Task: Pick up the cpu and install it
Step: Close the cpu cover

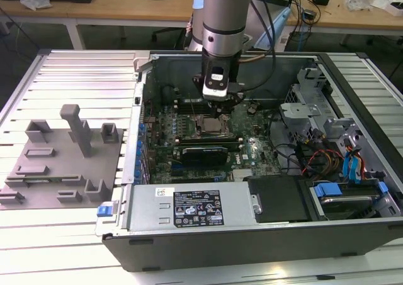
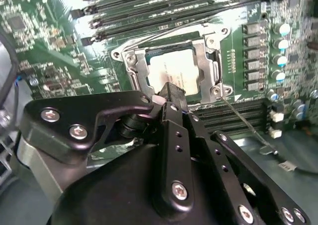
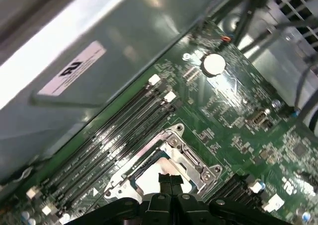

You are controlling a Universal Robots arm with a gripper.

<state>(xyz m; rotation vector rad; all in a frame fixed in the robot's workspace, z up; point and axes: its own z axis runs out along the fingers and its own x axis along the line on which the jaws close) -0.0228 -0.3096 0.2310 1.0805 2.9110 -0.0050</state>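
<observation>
The cpu [image 2: 175,68] lies flat inside the metal socket frame [image 2: 204,51] on the green motherboard [image 1: 252,150], its silvery top facing up. My gripper [image 2: 171,92] is right over the chip with its two black fingers pressed together and nothing between them. In the first wrist view the fingertips [image 3: 165,179] stand just above the pale cpu [image 3: 145,180] in its frame. In the exterior view the gripper [image 1: 220,109] hangs inside the open computer case, directly over the socket.
Memory slots [image 2: 164,6] run beside the socket. A black card [image 1: 204,154] and the power supply [image 1: 189,206] sit nearer the case front. Drive bays and cables [image 1: 352,165] are at the exterior view's right. A grey fixture plate [image 1: 63,159] lies at its left.
</observation>
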